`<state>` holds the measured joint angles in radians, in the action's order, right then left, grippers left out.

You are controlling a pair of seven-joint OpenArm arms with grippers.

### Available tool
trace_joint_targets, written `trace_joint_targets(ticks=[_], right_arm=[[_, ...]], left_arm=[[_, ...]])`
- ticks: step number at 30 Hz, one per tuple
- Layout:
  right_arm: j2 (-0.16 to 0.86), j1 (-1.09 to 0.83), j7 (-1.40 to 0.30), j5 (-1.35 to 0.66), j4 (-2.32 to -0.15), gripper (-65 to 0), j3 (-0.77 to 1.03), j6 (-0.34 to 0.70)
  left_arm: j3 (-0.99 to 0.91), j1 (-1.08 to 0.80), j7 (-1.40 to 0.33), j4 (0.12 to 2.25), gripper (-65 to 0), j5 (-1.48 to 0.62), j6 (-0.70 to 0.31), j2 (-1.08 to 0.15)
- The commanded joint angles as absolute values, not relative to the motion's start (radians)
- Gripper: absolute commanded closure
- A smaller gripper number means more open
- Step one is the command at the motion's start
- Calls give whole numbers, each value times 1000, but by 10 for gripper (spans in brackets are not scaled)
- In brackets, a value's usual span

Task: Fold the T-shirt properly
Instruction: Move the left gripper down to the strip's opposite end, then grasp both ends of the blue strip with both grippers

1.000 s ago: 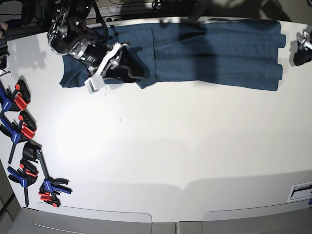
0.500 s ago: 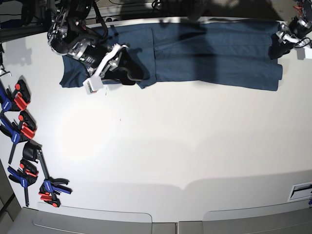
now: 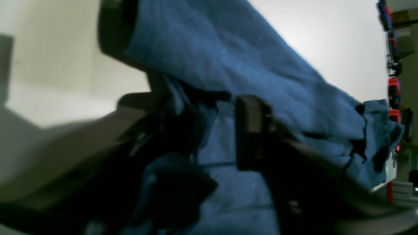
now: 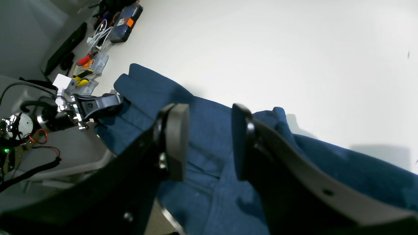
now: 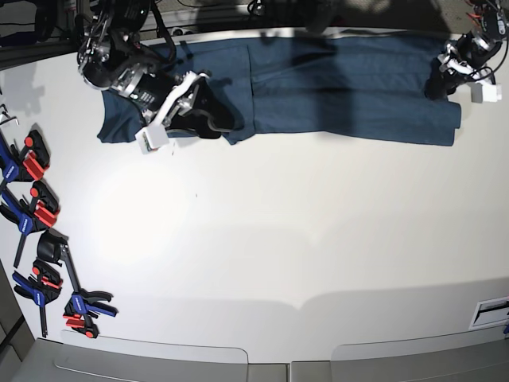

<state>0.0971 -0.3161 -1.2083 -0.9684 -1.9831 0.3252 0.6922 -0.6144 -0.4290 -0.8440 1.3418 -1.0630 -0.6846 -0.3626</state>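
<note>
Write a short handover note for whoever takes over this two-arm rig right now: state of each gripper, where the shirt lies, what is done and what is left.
Left gripper: at the hem end of the dark teal-blue cotton T-shirt, cloth bunched between its jaws; grip not confirmed.
Right gripper: jaws apart over the sleeve end, nothing visibly clamped.
Shirt: stretched in a long band along the far edge of the white table.
Done: apparently folded lengthwise into that band.
Left: secure both ends, fold the band crosswise, flatten.

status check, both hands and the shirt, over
Left hand at the dark teal-blue cotton T-shirt end, cloth between its jaws. Right hand open, over the other end. Shirt flat in a long strip. Nothing in the way.
</note>
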Motion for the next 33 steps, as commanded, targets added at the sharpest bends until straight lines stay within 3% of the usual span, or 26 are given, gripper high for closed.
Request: trace_joint_targets(ticks=[1, 5, 9, 11, 15, 17, 33], right_arm=[[102, -310, -1182, -994, -2001, -201, 327, 698], [102, -310, -1182, -994, -2001, -201, 327, 698], [102, -310, -1182, -994, -2001, -201, 327, 698], [102, -310, -1182, -994, -2001, -201, 327, 698], [102, -310, -1182, -994, -2001, -201, 327, 698], [102, -310, -1181, -994, -2001, -201, 327, 698], [102, -310, -1174, -994, -2001, -201, 327, 698]], left_arm=[[-618, -432, -830, 1353, -169, -1074, -689, -377], [-618, -432, -759, 1354, -47, -1074, -689, -377], [-618, -426, -754, 1354, -38, -1075, -690, -377], [-618, -427, -754, 1354, -72, -1075, -690, -377], [-618, -427, -754, 1354, -216, -1075, -698, -377], [-618, -427, -754, 1354, -246, -1075, -698, -377], [-618, -426, -731, 1354, -252, -1075, -698, -377]])
